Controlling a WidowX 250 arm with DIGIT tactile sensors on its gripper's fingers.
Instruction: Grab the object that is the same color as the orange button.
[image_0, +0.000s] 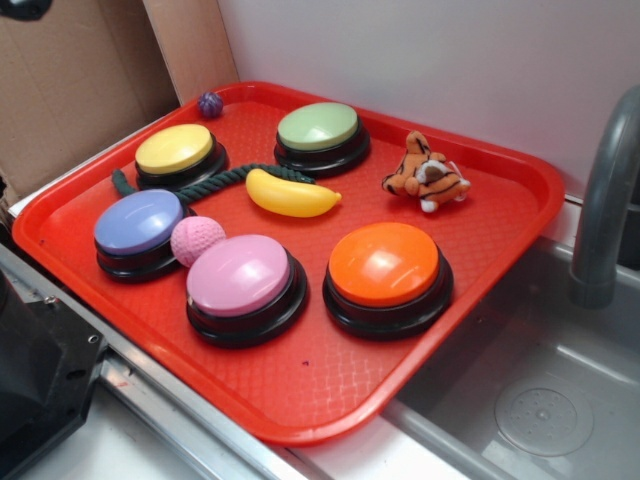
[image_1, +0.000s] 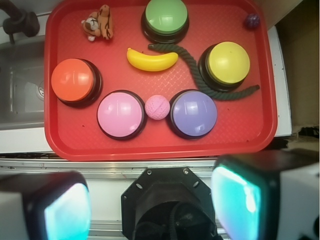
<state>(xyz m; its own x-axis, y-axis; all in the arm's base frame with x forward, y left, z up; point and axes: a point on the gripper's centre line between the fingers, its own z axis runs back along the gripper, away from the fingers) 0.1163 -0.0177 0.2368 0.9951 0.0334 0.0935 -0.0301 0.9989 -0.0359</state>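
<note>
The object, a small orange plush tiger with black stripes (image_0: 425, 175), lies on its side at the far right of the red tray (image_0: 330, 375). The wrist view shows the tiger (image_1: 98, 22) at the tray's (image_1: 75, 137) top left corner. Just in front of it on the tray stands the orange button (image_0: 385, 265), a glossy dome on a black base, seen from above (image_1: 75, 81) at the left. My gripper (image_1: 152, 200) hovers high above the robot base, off the tray's near edge and far from the tiger. It is open, with nothing between its fingers (image_1: 240, 197).
The tray also carries a yellow banana (image_0: 290, 193), green (image_0: 318, 128), yellow (image_0: 176, 150), purple (image_0: 138, 223) and pink (image_0: 240, 276) buttons, a pink ball (image_0: 197, 240), a small purple ball (image_0: 209, 104) and a dark green rope (image_0: 225, 178). A sink (image_0: 540, 390) with a grey faucet (image_0: 605, 200) lies to the right.
</note>
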